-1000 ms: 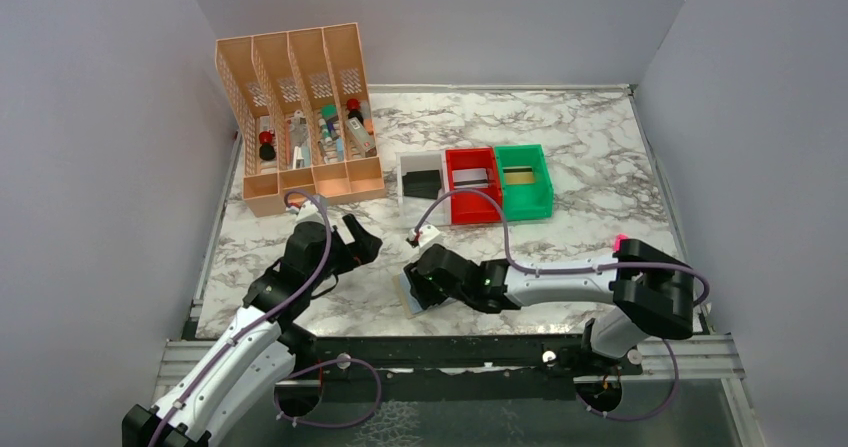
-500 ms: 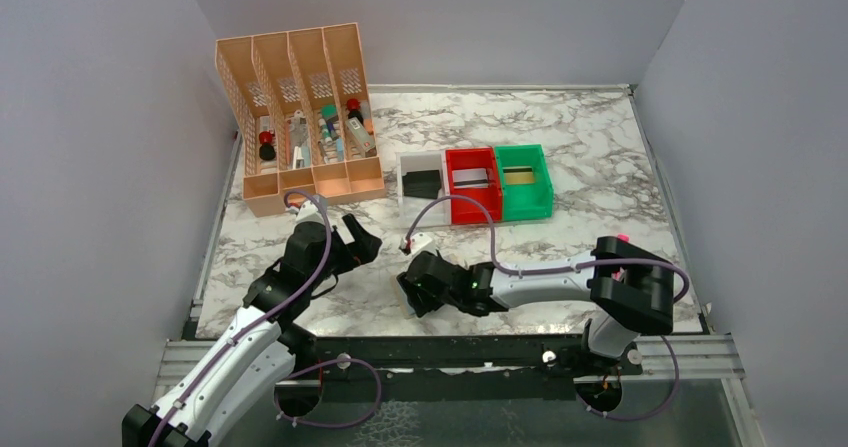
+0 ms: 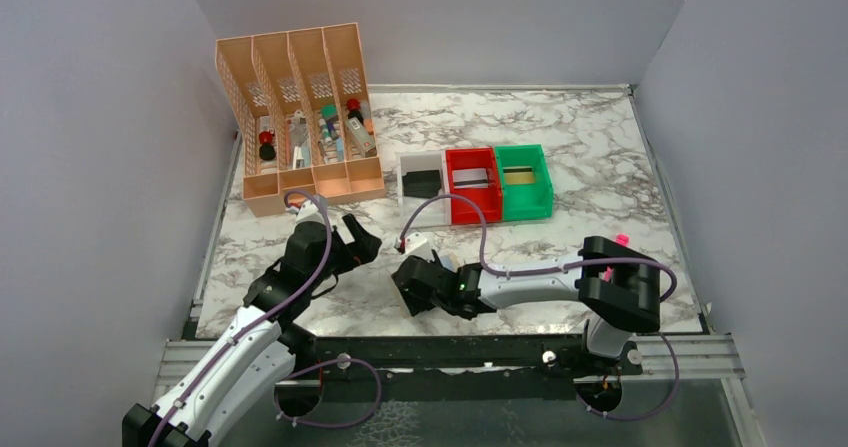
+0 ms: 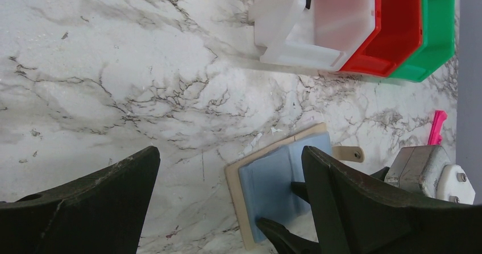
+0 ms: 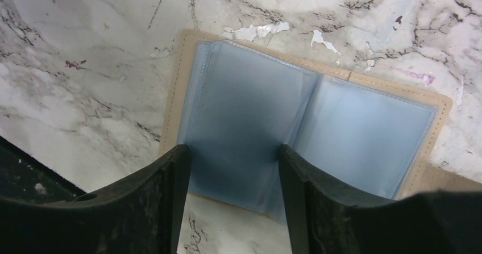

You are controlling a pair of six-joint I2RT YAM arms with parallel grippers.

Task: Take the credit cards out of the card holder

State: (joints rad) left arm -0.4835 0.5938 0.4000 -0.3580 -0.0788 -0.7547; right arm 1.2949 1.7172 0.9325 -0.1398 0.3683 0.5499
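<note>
The tan card holder (image 5: 364,134) lies open on the marble, blue-grey lining up; no card shows in its pockets. It also shows in the left wrist view (image 4: 273,180) with its tab (image 4: 348,153). My right gripper (image 5: 234,157) is open, its fingertips down on the left half of the lining; in the top view (image 3: 412,289) it hides the holder. My left gripper (image 3: 358,237) is open and empty, just left of the holder. A black card (image 3: 424,182) lies in the white bin and a silvery card (image 3: 473,177) in the red bin.
White (image 3: 405,189), red (image 3: 458,207) and green (image 3: 545,192) bins stand in a row behind the holder. A tall orange organiser (image 3: 300,117) stands at the back left. A pink stick (image 4: 436,127) lies near the right arm. The table's front edge is close below the holder.
My right gripper has come down onto the card holder, which it now covers in the top view. The left arm has not moved.
</note>
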